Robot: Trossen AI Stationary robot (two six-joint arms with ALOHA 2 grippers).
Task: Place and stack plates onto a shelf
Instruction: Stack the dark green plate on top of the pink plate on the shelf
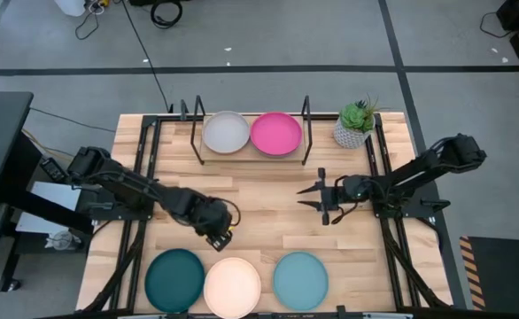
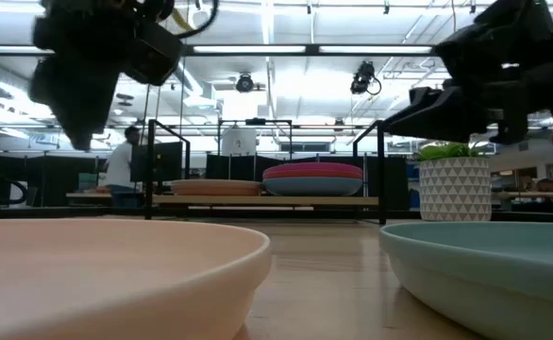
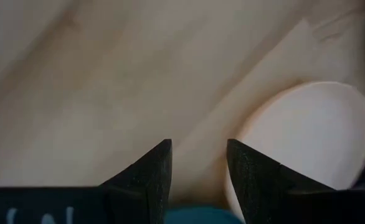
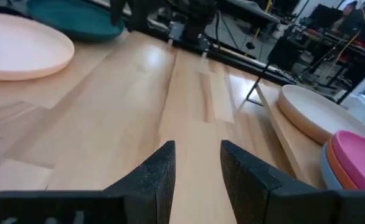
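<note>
The shelf (image 1: 252, 159) stands at the table's far middle. On it, a pale grey plate (image 1: 226, 133) lies on the left and a pink plate (image 1: 275, 133) tops a stack (image 4: 350, 163) on the right. Along the near edge lie a dark teal plate (image 1: 174, 280), a cream plate (image 1: 233, 286) and a light blue plate (image 1: 300, 279), each flat on the table. My left gripper (image 1: 220, 234) hangs open, pointing down, just beyond the teal and cream plates (image 3: 307, 137). My right gripper (image 1: 317, 197) is open at mid-table, pointing left, with nothing between its fingers (image 4: 157, 168).
A potted plant (image 1: 357, 124) in a white pot stands right of the shelf. Black metal rails run along the table's left and right sides. Bare wood lies between the shelf and the near row of plates.
</note>
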